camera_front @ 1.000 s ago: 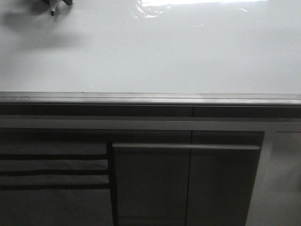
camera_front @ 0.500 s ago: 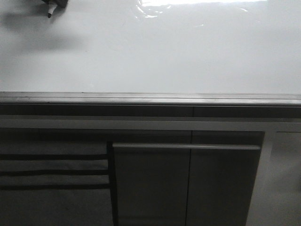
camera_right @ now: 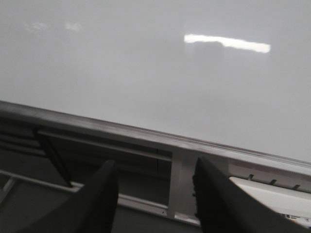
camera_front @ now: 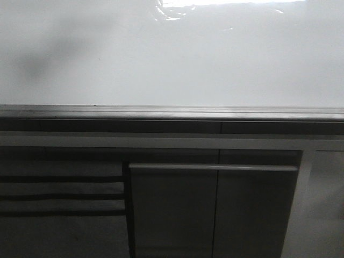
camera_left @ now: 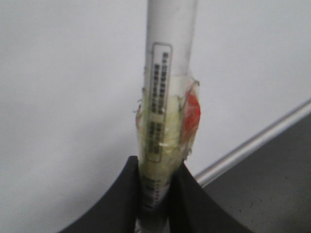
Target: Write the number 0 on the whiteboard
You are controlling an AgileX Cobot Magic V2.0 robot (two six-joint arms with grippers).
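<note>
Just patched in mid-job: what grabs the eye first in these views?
The left gripper is clamped on a white marker wrapped in yellowish tape with a red patch, in front of the whiteboard. The board looks blank, with glare at its top. The right gripper is open and empty near the grey edge rail.

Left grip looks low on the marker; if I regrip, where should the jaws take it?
Probably on the taped band of the marker: it is thicker and less slick than the bare white barrel. Come from both sides, across the barrel, as the left gripper does now.
</note>
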